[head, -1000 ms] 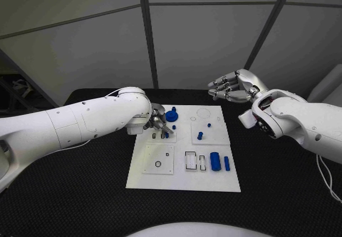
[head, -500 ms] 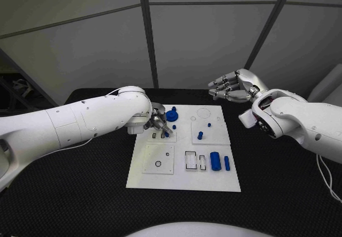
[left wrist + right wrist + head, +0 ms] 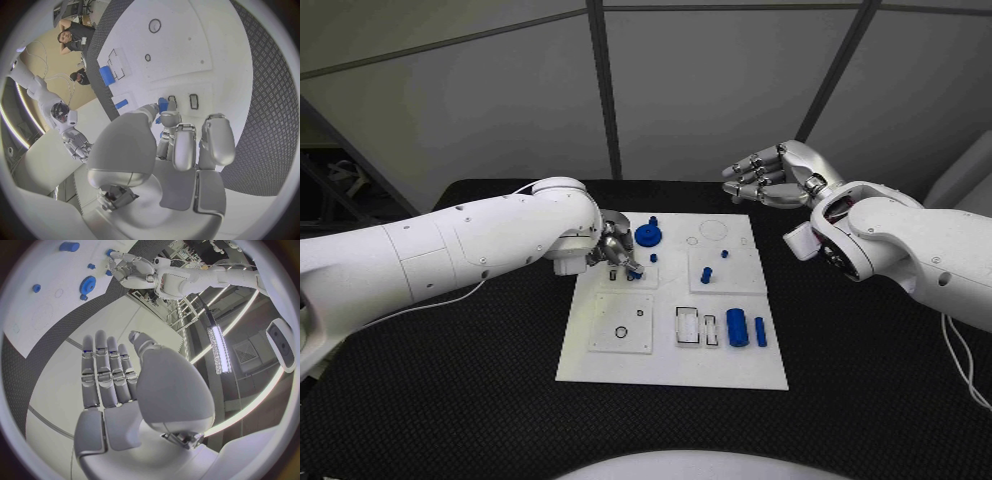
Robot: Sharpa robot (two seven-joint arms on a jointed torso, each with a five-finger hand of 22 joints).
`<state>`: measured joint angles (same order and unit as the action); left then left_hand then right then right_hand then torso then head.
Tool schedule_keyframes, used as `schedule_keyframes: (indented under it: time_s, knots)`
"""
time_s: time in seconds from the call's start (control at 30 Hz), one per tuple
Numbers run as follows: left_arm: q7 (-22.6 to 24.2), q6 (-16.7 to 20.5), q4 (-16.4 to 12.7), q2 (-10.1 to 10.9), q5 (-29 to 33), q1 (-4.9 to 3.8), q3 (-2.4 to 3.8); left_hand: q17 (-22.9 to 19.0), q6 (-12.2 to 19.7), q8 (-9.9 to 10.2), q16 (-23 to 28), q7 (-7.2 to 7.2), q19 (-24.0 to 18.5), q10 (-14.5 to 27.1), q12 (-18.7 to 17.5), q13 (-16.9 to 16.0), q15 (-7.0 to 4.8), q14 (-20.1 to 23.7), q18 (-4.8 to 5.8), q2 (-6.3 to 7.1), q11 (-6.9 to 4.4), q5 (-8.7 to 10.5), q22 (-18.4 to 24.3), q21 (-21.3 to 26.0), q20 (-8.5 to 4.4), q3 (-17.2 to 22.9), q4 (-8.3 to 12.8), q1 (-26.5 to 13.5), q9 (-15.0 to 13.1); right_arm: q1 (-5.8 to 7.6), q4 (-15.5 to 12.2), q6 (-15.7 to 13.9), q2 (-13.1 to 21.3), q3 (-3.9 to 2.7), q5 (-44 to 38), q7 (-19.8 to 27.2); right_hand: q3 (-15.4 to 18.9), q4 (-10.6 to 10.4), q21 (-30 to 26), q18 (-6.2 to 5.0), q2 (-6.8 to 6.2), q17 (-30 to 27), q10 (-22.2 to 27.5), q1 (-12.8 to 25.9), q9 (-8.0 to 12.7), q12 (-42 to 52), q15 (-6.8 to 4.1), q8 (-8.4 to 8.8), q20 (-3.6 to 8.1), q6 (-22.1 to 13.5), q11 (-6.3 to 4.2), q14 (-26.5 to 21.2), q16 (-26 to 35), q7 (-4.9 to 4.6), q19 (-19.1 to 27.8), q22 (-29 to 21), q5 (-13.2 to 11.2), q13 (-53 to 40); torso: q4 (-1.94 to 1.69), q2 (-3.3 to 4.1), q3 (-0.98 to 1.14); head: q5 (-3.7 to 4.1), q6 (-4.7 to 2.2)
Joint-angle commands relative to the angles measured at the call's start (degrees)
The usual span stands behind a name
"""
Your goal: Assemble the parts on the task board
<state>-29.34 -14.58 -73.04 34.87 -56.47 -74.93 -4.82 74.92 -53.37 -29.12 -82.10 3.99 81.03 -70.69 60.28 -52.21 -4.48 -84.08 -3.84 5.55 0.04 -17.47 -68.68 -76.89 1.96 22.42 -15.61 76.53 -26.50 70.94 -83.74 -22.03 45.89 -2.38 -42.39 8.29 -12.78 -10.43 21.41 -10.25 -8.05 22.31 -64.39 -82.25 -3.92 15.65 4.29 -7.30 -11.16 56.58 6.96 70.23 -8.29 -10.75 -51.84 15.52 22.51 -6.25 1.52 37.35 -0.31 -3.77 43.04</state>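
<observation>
Left hand [image 3: 617,250] was down over the far-left panel of the task board [image 3: 672,372], fingers pinched on a small blue peg [image 3: 163,105]; wrist cam showed the peg tip right beside two small dark-rimmed slots [image 3: 193,100]. Couldn't tell if the peg was already seated or just above the surface, fingers blocked the contact pt.

Right hand [image 3: 772,173] was up off the table beyond the board's far-right corner, fingers loosely spread, holding nothing.

Handling, judged from looks: peg looked like small rigid plastic, light, prob smooth, so easy to twist or slip in a fingertip pinch. Best hold is mid-shaft w/ the lower end left free for insertion. Tilt would likely jam it at the hole edge.

Board contents:
- blue gear [image 3: 648,236] on the bare board behind the far-left panel, just beside the left hand
- short blue pegs [image 3: 705,274] standing on the far-right panel
- near-right area: two outlined rectangular recesses [image 3: 687,325], then a fat blue cylinder [image 3: 736,327] and a thinner blue bar [image 3: 760,332] lying beside them
- near-left panel [image 3: 620,322] had a ring mark and small holes, no blue parts in it
</observation>
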Motion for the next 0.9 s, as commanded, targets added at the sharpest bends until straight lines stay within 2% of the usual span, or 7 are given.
schedule_keyframes:
  time_s: [0.03,0.1,0.23,0.47,0.63,0.7,0.9]
  knots:
    - [0.7,4.2,-1.0,0.9,5.5,-0.07,0.03,3.1,-0.7,-0.9,0.3,-0.06,0.0,-0.8,-0.1,0.1,0.27,-2.9,-0.63,3.33,-0.46,-1.97,-0.2,0.3,0.09,15.2,9.6,-3.7,-1.0,0.11,0.0,0.2,0.0,-0.04,-0.1,0.1,-0.4,0.0,-0.3,-0.20,-0.62,0.0,-0.4,-0.1,0.0,-0.3,-0.02,0.39,-0.06,-0.1,0.03,0.2,0.3,-0.39,-0.3,-0.1,0.4,0.1,0.00,0.00,-0.01,0.02,0.06]
    - [1.1,6.5,-2.0,1.9,7.5,-0.05,0.02,3.1,-0.8,-1.7,0.3,-0.32,0.1,-1.3,0.0,0.0,0.17,-2.9,-0.59,3.94,-0.67,-2.86,-0.6,0.2,0.06,18.9,11.3,-5.9,-2.1,0.10,0.1,0.3,0.0,-0.04,-0.1,0.1,-0.4,0.0,-0.3,-0.20,-0.62,-0.1,-0.4,-0.1,0.0,-0.3,-0.01,0.39,-0.06,-0.1,0.03,0.2,0.3,-0.39,-0.3,-0.1,0.4,0.1,-0.09,0.00,-0.01,0.05,0.08]
    - [1.6,10.5,-3.9,3.8,9.5,0.03,0.01,3.2,-1.1,-3.1,0.2,-0.52,0.3,-2.1,0.4,-0.5,-0.08,-2.9,-0.54,5.00,-1.03,-4.83,-1.1,-0.1,-0.20,22.5,13.6,-9.0,-3.6,0.10,0.2,0.3,0.0,-0.04,-0.1,0.1,-0.4,0.0,-0.3,-0.20,-0.65,-0.1,-0.4,0.0,0.0,-0.3,0.00,0.40,-0.07,-0.2,0.05,0.2,0.3,-0.41,-0.3,-0.1,0.4,0.1,-0.12,0.00,0.02,0.01,0.14]
    - [1.3,16.8,-7.5,6.7,9.6,0.28,-0.06,3.3,-1.0,-5.3,0.2,-0.98,0.5,-3.3,1.4,-1.5,-0.45,-3.0,-0.46,5.57,-1.50,-7.13,-1.7,-0.3,-0.56,26.1,16.5,-13.0,-5.4,0.10,0.4,0.4,0.1,-0.04,-0.1,0.1,-0.4,0.0,-0.4,-0.19,-0.68,-0.1,-0.4,0.1,0.0,-0.3,0.03,0.43,-0.08,-0.2,0.07,0.2,0.4,-0.43,-0.3,-0.1,0.5,0.1,-0.20,-0.06,0.04,-0.27,0.32]
    - [0.7,17.7,-8.6,7.3,7.5,0.45,-0.12,3.3,-0.9,-5.8,0.3,-1.10,0.6,-3.7,2.0,-2.1,-0.55,-3.0,-0.43,5.50,-1.61,-7.52,-2.0,-0.4,-0.67,26.8,17.2,-14.0,-5.6,0.10,0.5,0.4,0.1,-0.03,-0.1,0.0,-0.4,0.0,-0.4,-0.19,-0.68,-0.1,-0.4,0.1,0.0,-0.3,0.03,0.43,-0.08,-0.2,0.08,0.2,0.4,-0.43,-0.3,-0.1,0.5,0.2,-0.42,-0.21,0.09,-0.20,0.66]
    - [0.5,17.5,-8.7,7.3,6.1,0.56,-0.16,3.3,-0.9,-5.9,0.3,-1.12,0.6,-3.9,2.2,-2.4,-0.57,-3.0,-0.41,5.48,-1.64,-7.53,-2.1,-0.5,-0.68,26.9,17.4,-14.1,-5.7,0.10,0.6,0.4,0.1,-0.03,-0.1,0.0,-0.4,0.0,-0.5,-0.18,-0.71,-0.1,-0.4,0.1,0.0,-0.3,0.04,0.45,-0.09,-0.2,0.10,0.2,0.5,-0.44,-0.3,-0.2,0.5,0.2,-0.27,-0.20,0.13,-0.40,0.74]
    - [-0.1,16.5,-7.7,6.5,1.3,0.99,-0.44,3.3,-0.8,-6.4,0.3,-1.21,0.8,-4.0,2.5,-2.6,-0.64,-3.0,-0.34,5.42,-1.72,-7.61,-2.5,-0.7,-0.75,27.2,17.9,-14.7,-5.9,0.10,0.7,0.5,0.1,-0.03,-0.1,0.0,-0.4,0.0,-0.5,-0.18,-0.74,-0.1,-0.3,0.2,0.0,-0.4,0.06,0.47,-0.11,-0.2,0.12,0.2,0.5,-0.46,-0.3,-0.2,0.6,0.2,-0.21,-0.18,0.12,-0.45,0.88]
